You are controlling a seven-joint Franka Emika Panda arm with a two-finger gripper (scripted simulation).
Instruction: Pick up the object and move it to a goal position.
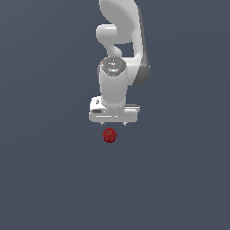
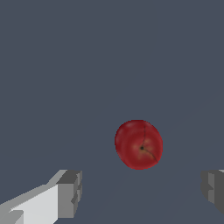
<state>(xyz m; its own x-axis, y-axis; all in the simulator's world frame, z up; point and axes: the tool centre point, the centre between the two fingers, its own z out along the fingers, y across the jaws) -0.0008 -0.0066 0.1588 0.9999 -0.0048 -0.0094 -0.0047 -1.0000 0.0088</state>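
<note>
Jaws spread wide on my gripper, gripping nothing. My wrist view shows the dark-red object resting on the grey surface, at twelve o'clock from the fingertips.

A small glossy dark-red fruit-like ball, slightly flattened, dark stem dimple facing up, rests alone on the grey tabletop.

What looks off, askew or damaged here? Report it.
Nothing stands out. The red fruit sits whole and glossy on the plain grey floor, with only thin dark lines running from its stem dimple. The gripper is open, its fingers wide apart and clear of the fruit.
</note>
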